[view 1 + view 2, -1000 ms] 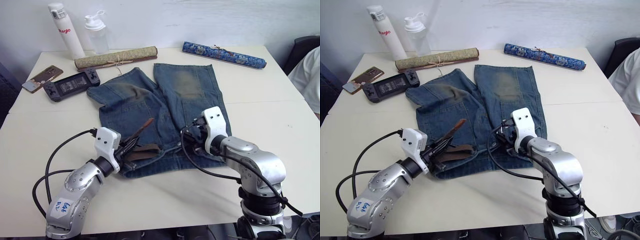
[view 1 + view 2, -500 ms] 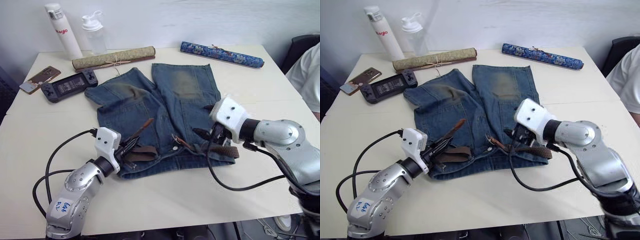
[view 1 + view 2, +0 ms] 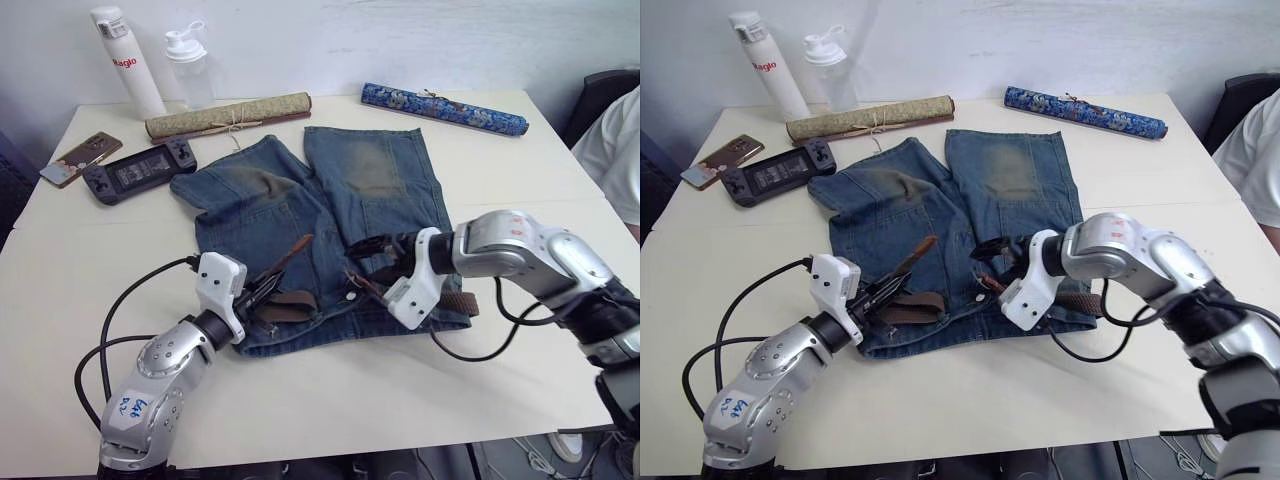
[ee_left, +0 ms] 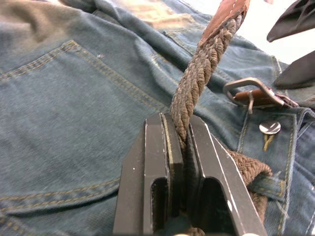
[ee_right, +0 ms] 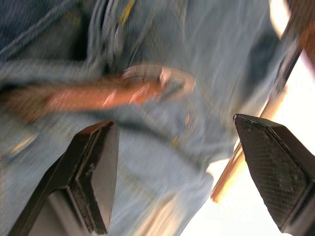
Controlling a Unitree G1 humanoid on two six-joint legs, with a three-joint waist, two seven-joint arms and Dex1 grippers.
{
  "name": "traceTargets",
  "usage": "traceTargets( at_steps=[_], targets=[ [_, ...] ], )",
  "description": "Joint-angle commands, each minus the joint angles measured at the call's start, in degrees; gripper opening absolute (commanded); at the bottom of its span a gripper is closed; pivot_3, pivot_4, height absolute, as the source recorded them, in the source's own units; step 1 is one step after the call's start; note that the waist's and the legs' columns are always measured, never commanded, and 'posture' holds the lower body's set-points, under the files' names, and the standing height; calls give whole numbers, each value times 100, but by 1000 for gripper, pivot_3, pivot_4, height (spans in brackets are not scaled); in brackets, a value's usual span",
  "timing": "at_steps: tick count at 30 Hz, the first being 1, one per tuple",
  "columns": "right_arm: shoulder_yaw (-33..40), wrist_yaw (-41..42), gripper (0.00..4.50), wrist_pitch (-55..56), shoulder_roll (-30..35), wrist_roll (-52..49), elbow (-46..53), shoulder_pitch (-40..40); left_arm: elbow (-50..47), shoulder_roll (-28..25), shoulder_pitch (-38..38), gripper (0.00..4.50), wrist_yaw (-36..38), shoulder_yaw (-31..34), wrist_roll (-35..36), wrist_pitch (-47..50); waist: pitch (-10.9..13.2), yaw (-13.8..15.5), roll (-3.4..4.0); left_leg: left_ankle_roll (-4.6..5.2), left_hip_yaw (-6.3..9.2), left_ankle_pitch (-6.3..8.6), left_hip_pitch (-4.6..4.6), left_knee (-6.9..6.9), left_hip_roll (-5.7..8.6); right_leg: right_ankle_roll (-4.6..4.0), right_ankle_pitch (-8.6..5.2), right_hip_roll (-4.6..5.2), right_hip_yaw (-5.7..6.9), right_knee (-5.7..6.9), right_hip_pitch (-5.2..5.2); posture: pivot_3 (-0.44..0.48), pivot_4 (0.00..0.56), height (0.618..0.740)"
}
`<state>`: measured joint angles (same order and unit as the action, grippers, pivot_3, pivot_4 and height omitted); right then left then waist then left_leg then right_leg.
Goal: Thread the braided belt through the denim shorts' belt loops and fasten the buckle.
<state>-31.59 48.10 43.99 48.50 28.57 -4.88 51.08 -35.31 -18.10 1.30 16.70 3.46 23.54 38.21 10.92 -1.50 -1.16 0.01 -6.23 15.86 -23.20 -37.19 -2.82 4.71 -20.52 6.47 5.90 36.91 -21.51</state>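
Note:
The faded denim shorts [image 3: 350, 190] lie flat mid-table, waistband toward me. The braided belt [image 3: 290, 303] runs along the waistband, its brown strap also showing at the right hip [image 3: 455, 300]. My left gripper [image 3: 258, 290] is shut on the strap near its free end, whose leather tip [image 3: 298, 244] sticks up; the left wrist view shows the fingers [image 4: 155, 162] clamping the braid. The silver buckle [image 4: 248, 91] lies by the waist button [image 4: 269, 127]. My right gripper [image 3: 362, 262] hovers open over the buckle [image 5: 157, 81], pointing toward my left. The belt loops cannot be made out clearly.
At the back stand a white bottle [image 3: 125, 60] and a clear shaker bottle [image 3: 190, 65]. An olive scroll [image 3: 230, 115] and a blue patterned scroll [image 3: 445, 108] lie behind the shorts. A phone [image 3: 80, 158] and game controller [image 3: 140, 170] rest far left. A person's white sleeve [image 3: 615, 150] is at the right edge.
My right gripper swung out to the right along the waistband, then turned back and now faces the buckle, open. More of the strap now shows at the right hip. The left gripper kept its hold.

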Motion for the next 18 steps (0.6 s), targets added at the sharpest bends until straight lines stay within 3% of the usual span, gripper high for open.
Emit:
traceTargets(
  at_steps=[1,5,10,18],
  targets=[
    [-149,47,3921,606,-277,175,-310,400,-158,28,-29,0,-20,17,5,-150,0,-1,0,0,0,0,0,0,0,0,0,0,0,0,0,0,150,717],
    [-468,346,3921,955,-593,404,-696,811,-125,62,-19,0,-39,-21,-1,-183,1,-5,1,1,1,0,0,-2,0,0,0,1,1,2,1,0,150,717],
    [-774,868,3921,1129,-549,700,-924,904,-93,134,11,0,-89,38,33,-186,0,7,1,3,11,0,0,-10,1,0,0,3,7,1,12,0,150,717],
    [-901,1522,3921,473,-751,780,-706,687,-48,164,86,0,-87,9,14,-192,0,27,1,3,22,0,1,-16,2,0,0,4,16,2,24,0,150,717]
  ],
)
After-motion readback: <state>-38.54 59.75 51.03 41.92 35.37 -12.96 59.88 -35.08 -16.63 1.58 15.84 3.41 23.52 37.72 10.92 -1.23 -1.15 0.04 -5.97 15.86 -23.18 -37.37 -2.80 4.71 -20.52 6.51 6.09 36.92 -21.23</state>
